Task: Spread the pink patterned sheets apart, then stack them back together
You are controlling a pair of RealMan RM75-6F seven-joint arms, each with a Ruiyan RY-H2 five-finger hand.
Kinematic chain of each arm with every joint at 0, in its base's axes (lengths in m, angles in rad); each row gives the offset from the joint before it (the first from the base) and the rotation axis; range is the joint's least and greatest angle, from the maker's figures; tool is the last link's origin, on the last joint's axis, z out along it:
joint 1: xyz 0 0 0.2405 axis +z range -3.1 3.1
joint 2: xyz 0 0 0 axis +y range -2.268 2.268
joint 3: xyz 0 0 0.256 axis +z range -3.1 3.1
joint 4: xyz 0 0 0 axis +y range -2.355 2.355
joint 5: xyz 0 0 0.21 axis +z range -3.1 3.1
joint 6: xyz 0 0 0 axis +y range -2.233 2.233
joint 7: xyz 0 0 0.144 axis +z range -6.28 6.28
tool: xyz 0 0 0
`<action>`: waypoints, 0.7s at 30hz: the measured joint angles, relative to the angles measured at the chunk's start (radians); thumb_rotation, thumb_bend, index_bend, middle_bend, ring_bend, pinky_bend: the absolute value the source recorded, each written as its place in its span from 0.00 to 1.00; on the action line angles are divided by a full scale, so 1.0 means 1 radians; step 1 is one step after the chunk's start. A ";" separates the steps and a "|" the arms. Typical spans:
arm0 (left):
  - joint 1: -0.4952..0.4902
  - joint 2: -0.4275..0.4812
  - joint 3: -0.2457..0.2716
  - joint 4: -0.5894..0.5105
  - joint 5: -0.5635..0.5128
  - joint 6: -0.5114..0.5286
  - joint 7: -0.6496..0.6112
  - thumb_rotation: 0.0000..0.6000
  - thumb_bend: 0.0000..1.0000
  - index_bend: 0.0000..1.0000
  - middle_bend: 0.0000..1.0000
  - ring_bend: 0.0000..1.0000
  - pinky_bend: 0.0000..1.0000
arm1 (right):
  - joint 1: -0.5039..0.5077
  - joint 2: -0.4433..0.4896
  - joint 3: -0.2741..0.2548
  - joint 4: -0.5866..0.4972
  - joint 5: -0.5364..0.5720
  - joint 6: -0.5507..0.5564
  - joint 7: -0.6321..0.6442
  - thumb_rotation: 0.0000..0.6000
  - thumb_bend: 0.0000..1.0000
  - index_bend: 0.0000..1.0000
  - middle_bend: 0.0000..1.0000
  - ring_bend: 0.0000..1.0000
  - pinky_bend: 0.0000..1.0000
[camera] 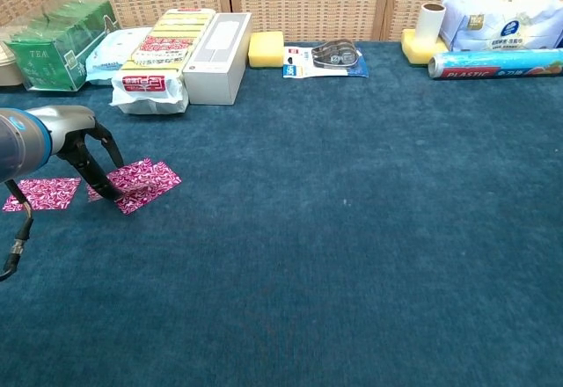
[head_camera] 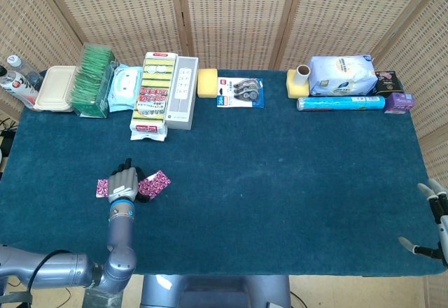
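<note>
Well, the spreading looks partly done from where I stand. On the blue table (camera: pixel 352 255), near its left front, the pink sheets lie in two lots. One sheet (camera: pixel 42 192) sits alone toward the left edge, flat on the cloth and clear of the rest. The others (camera: pixel 145 182) lie just to its right, fanned a little but overlapping, so they read as a small loose pile, not separate pieces. How many are in that pile I cannot tell.

The left hand (camera: pixel 92 158) is down over the gap between the two lots, fingers (camera: pixel 111 187) apart and pointing at the table, their tips pressing on the near edge of the overlapping sheets. It grips nothing; it looks like it is sliding or pinning a sheet, not lifting one. In the head view the hand covers the middle of the sheets, with pink showing on either side.

The right hand (head_camera: pixel 434 220) hangs at the far right edge of the table, well apart from the sheets, fingers spread and holding nothing.

My judgement: one sheet is pulled out, the pile is not yet separated, and the stacking half of the job has not begun.
</note>
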 measured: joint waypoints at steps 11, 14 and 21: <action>-0.012 -0.051 -0.052 0.057 -0.016 0.034 0.022 1.00 0.22 0.51 0.00 0.00 0.17 | 0.002 0.001 -0.005 -0.002 -0.008 -0.002 0.003 1.00 0.00 0.07 0.00 0.00 0.00; -0.017 -0.078 -0.068 0.091 -0.026 0.046 0.027 1.00 0.22 0.51 0.00 0.00 0.21 | 0.003 0.000 -0.005 -0.002 -0.008 -0.003 -0.001 1.00 0.00 0.07 0.00 0.00 0.00; -0.044 -0.152 -0.114 0.145 -0.053 0.108 0.071 1.00 0.22 0.51 0.00 0.00 0.25 | 0.005 0.001 -0.007 -0.001 -0.013 -0.004 0.006 1.00 0.00 0.07 0.00 0.00 0.00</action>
